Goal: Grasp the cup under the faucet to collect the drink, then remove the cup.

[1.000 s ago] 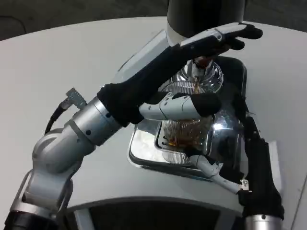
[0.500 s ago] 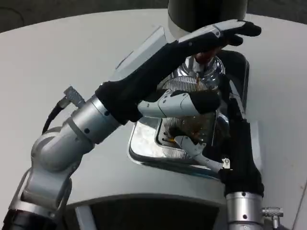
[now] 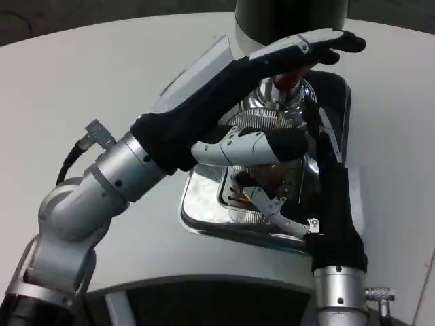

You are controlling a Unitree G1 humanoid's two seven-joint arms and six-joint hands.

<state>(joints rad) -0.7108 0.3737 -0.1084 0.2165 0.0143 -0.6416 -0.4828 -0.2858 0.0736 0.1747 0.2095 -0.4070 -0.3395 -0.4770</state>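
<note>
My left hand [image 3: 272,95] runs from the lower left of the frame up to the top centre, its upper fingers [image 3: 319,44] laid flat over the faucet [image 3: 285,81] and its thumb stretched out lower down across the middle; it grips nothing that I can see, and I read it as pressing the tap so the drink runs. Just right of centre sits the cup [image 3: 268,183], a clear ribbed one standing on the shiny drip tray [image 3: 204,204] under the spout, with amber liquid showing in it. My right hand [image 3: 309,193] comes up from the lower right, its fingers still open beside the cup, moving in to grasp it beneath the stream, I judge. The dispenser [image 3: 289,17] stands at the top edge on a round white table [image 3: 81,75]; beyond its rim the floor is dark.
</note>
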